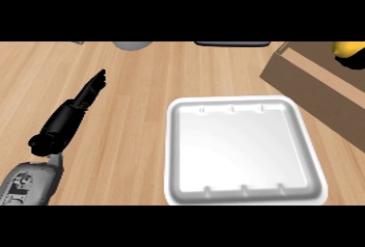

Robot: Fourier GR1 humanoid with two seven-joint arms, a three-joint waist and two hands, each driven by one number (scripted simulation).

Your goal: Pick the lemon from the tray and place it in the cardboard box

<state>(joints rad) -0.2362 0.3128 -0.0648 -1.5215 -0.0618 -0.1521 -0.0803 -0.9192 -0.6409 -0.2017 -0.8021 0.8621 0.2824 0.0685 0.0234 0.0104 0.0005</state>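
My left hand [71, 113] lies over the wooden counter [135, 96] at the left of the view, fingers straight and together, pointing up and away from me, holding nothing. The white tray [310, 164] sits just to the right of that hand, apart from it, and its inside shows no fruit. Far to the right of my left hand and further away, at the upper right corner, stands the cardboard box [299, 72]. Over the box's opening I see the lemon [348, 47], a yellow shape, with something black just under it [351, 61], which I take for my right hand; whether its fingers are curled around the lemon I cannot tell.
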